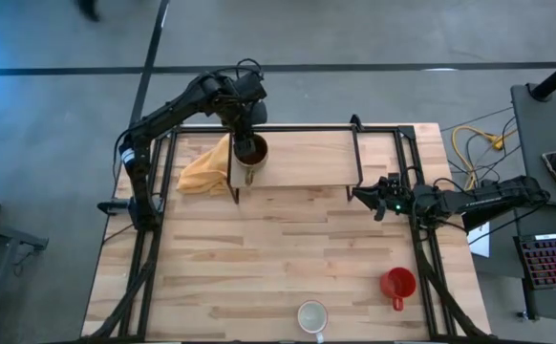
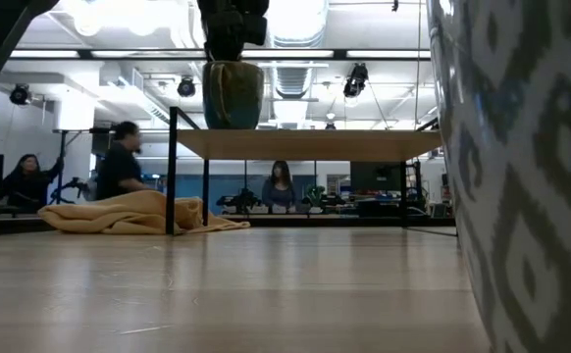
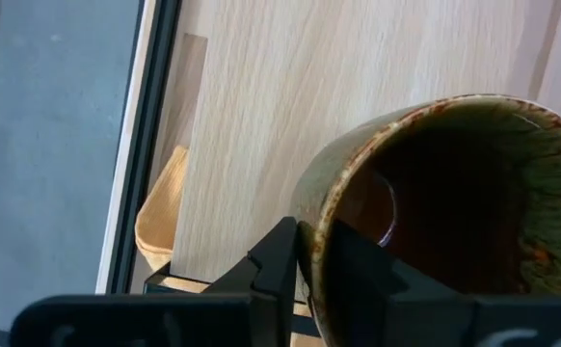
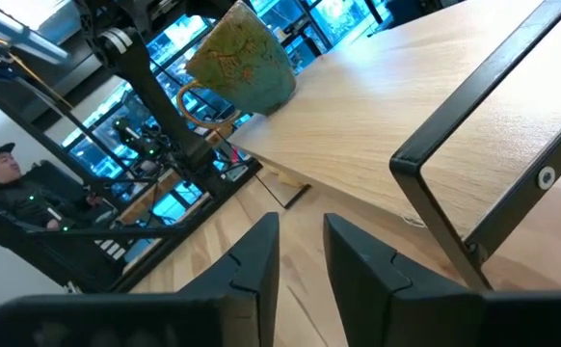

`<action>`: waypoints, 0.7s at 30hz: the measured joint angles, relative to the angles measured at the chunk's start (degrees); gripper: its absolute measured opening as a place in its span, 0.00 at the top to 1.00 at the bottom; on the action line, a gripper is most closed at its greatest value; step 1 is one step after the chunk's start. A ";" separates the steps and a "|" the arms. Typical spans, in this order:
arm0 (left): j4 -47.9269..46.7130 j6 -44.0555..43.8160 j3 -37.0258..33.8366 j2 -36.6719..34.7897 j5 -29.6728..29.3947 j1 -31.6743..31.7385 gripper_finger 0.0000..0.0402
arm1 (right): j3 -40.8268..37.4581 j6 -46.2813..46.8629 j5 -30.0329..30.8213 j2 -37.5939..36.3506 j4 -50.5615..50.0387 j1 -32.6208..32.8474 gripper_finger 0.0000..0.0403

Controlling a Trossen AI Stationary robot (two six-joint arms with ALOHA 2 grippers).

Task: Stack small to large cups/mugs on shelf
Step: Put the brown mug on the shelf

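Note:
The brownish-olive mug (image 1: 250, 151) (image 2: 233, 95) stands upright at the left end of the light-wood shelf (image 1: 307, 158) (image 2: 364, 145). My left gripper (image 1: 247, 134) (image 3: 311, 265) is above it, shut on its rim. My right gripper (image 1: 374, 196) (image 4: 302, 253) hovers off the shelf's right end with a narrow gap between its fingers, and touches nothing. The red mug (image 1: 398, 284) and the white mug (image 1: 312, 315) stand upright on the table near its near edge. My left gripper holds the olive mug by its rim wall (image 3: 309, 226), with one finger inside the dark hollow and one outside. It comes from above, pointing down. The mug is upright with its base at the shelf board (image 2: 233, 128); whether it rests there or hangs just above, I cannot tell.
A yellow cloth (image 1: 204, 170) (image 2: 138, 211) lies on the table under and beside the shelf's left end. Thin black legs (image 2: 172, 172) carry the shelf. In the low view a grey-patterned white surface (image 2: 531, 176) fills the right side. People are in the room behind.

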 joint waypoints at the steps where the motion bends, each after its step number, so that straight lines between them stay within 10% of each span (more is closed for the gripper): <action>1: 0.08 0.00 -0.37 0.00 -0.10 0.00 0.90 | 0.00 0.02 0.00 0.00 0.00 0.00 0.80; 21: 1.29 -0.18 -2.01 -0.48 -1.34 -0.02 0.80 | 0.00 0.00 0.00 0.00 -0.05 0.00 0.80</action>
